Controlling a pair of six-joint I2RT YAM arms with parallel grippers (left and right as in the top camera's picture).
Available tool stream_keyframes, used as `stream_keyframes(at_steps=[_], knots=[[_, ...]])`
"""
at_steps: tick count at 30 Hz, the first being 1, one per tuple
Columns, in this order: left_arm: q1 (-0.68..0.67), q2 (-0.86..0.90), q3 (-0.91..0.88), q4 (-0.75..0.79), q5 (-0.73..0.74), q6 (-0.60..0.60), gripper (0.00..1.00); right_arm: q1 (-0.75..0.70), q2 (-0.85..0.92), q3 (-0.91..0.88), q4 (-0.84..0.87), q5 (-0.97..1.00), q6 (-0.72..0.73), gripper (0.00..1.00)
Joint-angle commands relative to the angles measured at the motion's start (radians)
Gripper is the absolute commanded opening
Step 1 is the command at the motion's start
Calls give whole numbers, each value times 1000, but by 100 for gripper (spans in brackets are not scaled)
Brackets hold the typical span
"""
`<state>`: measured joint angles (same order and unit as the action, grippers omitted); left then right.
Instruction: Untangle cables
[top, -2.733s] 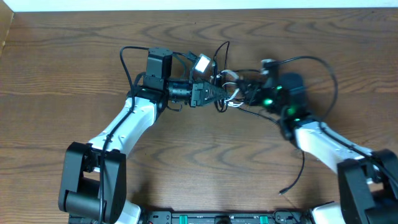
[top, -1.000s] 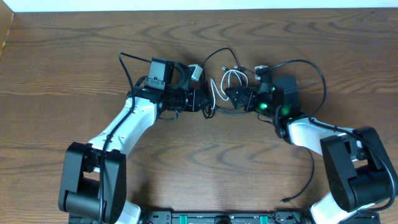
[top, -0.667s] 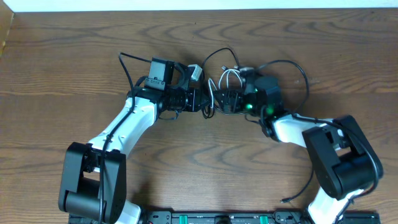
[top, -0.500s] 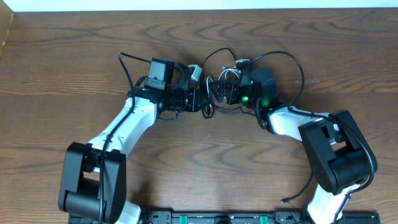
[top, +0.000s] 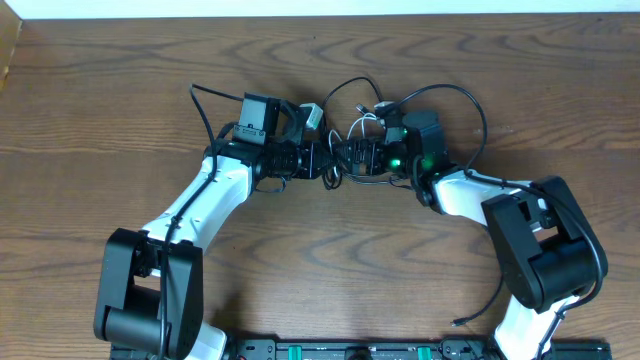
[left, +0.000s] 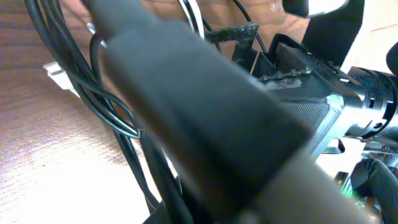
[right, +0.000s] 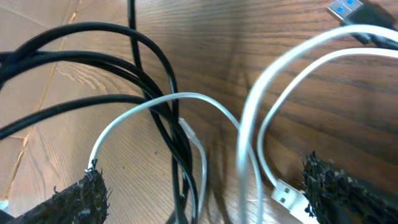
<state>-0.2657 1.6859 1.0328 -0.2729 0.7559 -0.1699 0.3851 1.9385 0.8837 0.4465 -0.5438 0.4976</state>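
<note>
- The wooden counter (top: 320, 70) carries everything; its grain runs left to right in the overhead view.
- The left arm (top: 200, 205) reaches up and inward from the near left corner. The right arm (top: 500, 215) is folded tightly, its wrist turned to the left, so the two wrists face each other.
- The cables (top: 352, 140) sit bunched between the two wrists at mid-counter, just beyond centre. Black loops arch toward the far edge, and one wide black loop (top: 478, 115) curls round the right wrist. A single black strand (top: 497, 285) trails toward the near edge.
- In the right wrist view a white cable (right: 249, 124) curves over crossed black strands (right: 124, 56).
- The right pincer (right: 208, 190) stands wide open, straddling those strands without pinching them.
- The left pincer (top: 328, 162) is closed; black strands lie against it, but whether it pinches one cannot be told.
- A white plug (right: 289, 194) lies beside the right fingertip.
</note>
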Motion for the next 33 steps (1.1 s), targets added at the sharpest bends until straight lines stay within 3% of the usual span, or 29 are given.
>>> stream_keyframes(at_steps=[1, 8, 15, 17, 21, 33], knots=[[1, -14, 13, 1, -10, -32, 7, -25, 12, 13, -26, -36, -25, 99], [1, -14, 13, 11, -61, -121, 8, -74, 12, 13, -37, -183, -52, 99], [0, -14, 13, 81, -99, -426, 7, -55, 12, 12, -47, -217, -131, 99], [0, -14, 13, 88, -99, -499, 8, -23, 12, 12, -63, -98, -158, 99], [0, -14, 13, 88, -99, -547, 7, 22, 12, 12, -63, 56, -159, 99], [2, -14, 13, 88, -142, -546, 8, 12, 12, 12, -54, -7, -159, 99]])
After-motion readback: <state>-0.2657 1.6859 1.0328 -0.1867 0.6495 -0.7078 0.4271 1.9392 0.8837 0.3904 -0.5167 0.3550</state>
